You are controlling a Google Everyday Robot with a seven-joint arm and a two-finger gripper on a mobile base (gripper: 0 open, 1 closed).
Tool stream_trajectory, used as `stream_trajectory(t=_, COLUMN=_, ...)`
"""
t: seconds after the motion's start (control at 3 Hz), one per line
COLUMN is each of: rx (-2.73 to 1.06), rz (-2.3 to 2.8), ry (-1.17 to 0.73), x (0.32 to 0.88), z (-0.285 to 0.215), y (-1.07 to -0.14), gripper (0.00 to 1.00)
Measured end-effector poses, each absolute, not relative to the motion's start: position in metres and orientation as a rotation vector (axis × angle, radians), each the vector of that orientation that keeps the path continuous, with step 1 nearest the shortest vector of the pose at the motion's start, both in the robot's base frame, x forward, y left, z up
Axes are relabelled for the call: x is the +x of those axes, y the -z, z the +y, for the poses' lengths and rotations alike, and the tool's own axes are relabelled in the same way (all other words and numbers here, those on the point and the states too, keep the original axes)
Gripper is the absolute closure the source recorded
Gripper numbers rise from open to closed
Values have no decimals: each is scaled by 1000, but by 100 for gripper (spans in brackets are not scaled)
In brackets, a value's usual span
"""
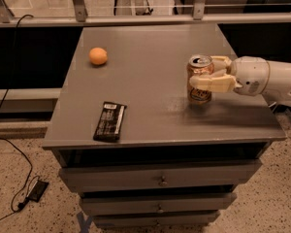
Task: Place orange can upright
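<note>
The orange can (201, 81) stands upright on the right part of the grey cabinet top (150, 81), its silver pull-tab top facing up. My gripper (203, 72) reaches in from the right edge on a white arm. Its cream fingers (211, 83) lie on either side of the can, one in front and one behind, opening from it. The can's base seems to rest on the top.
A small round orange fruit (98, 56) lies at the back left of the top. A dark candy bar wrapper (110, 121) lies near the front left edge. Drawers sit below the top. A metal rail runs behind. A cable lies on the floor at left.
</note>
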State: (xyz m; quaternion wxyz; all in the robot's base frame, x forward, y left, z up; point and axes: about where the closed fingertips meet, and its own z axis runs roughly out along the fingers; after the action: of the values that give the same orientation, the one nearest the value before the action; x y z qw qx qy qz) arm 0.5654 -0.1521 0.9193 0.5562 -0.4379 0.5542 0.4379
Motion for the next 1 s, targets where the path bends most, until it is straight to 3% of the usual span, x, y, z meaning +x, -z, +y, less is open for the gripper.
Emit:
stream_trajectory(t=0.33, rx=-1003, rz=1227, ry=-1048, x=564, z=-148, y=-917, gripper=27)
stream_trajectory(t=0.67, rx=-1008, rz=1230, ry=-1051, x=564, z=-146, y=-917, gripper=4)
stream_trajectory(t=1.0, rx=-1010, rz=1228, ry=-1053, x=564, z=-144, y=-918, gripper=0)
